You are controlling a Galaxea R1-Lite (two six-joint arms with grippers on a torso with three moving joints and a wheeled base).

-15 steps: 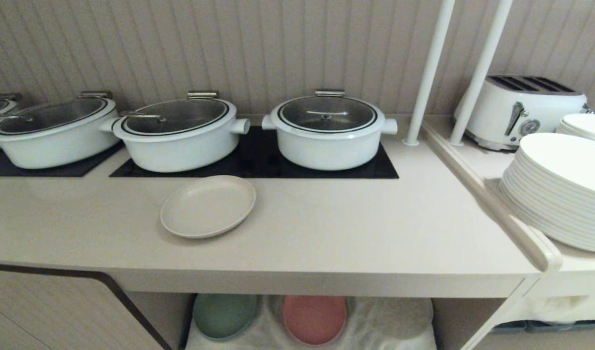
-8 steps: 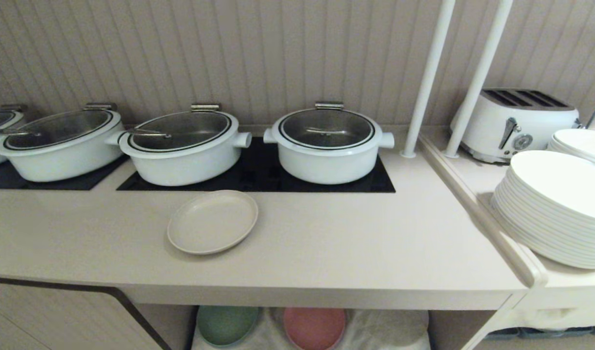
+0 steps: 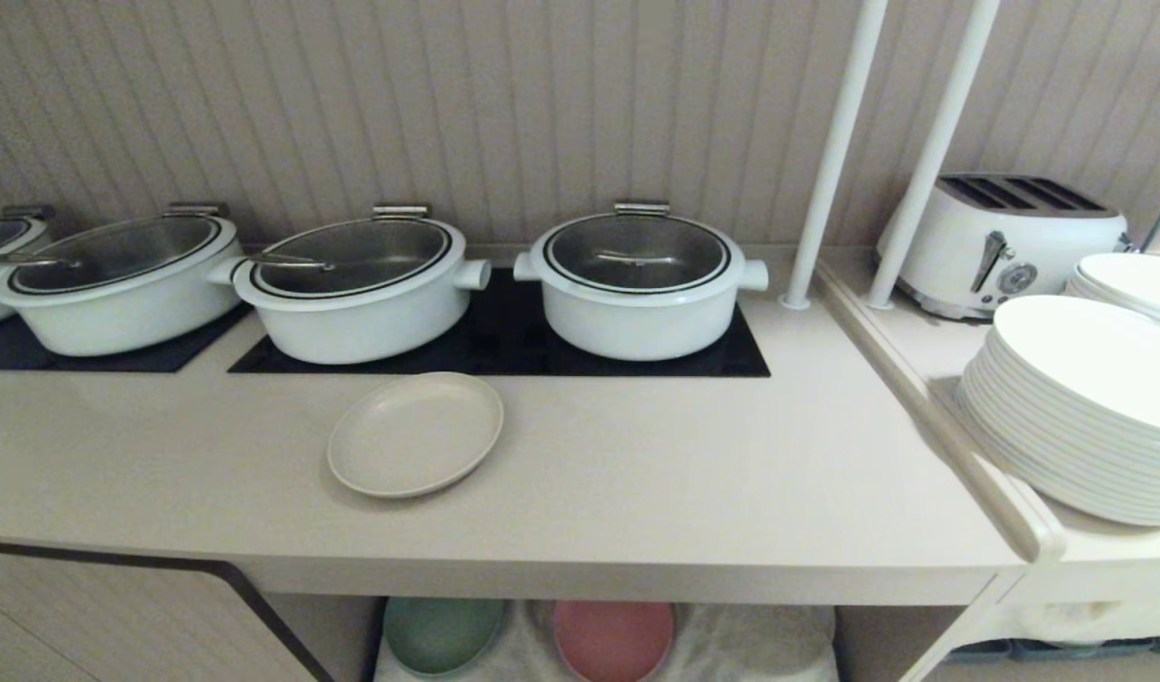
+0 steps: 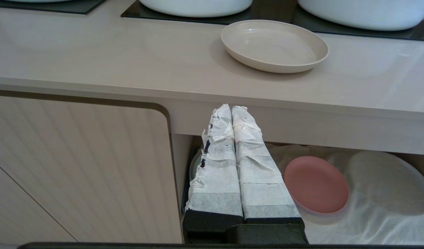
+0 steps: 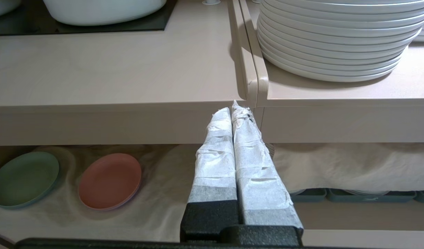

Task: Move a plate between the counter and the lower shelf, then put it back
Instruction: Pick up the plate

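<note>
- Nearest, both arms hang parked higher than the counter top, out in front of its front edge [image 4: 232, 103]: the left gripper [image 4: 231, 108] has its paper-wrapped fingers pressed flat together with nothing between them, and the right gripper [image 5: 232, 110] is likewise closed and empty. Neither shows in the head view.
- Below that edge sits the lower shelf [image 3: 807, 635], lined with a white cloth [image 5: 170, 180]; a green plate [image 3: 442, 633] and a pink plate [image 3: 613, 639] lie on it, with bare cloth to the pink plate's right.
- Above the edge, the plate [image 3: 416, 433] lies flat on the counter [image 3: 684, 464], a little back from the front and left of centre, touching nothing.
- Behind the plate stand three full white pots [image 3: 638, 279] with glass lids on black hob panels [image 3: 504, 341]; the middle pot is the closest neighbour.
- Right of the plate, well apart, are dinner plates [image 3: 1081, 398] and a toaster [image 3: 1006, 242].
- Judged step: reaching for the plate, not yet begun. The left gripper looks better placed. It should open first, come at the near rim from the front edge, and pinch the raised lip rather than the flat middle.
- Lift straight enough to clear the counter, then draw toward the edge, away from the pots.
- On the shelf, aim for the bare cloth, clear of the coloured plates.
</note>
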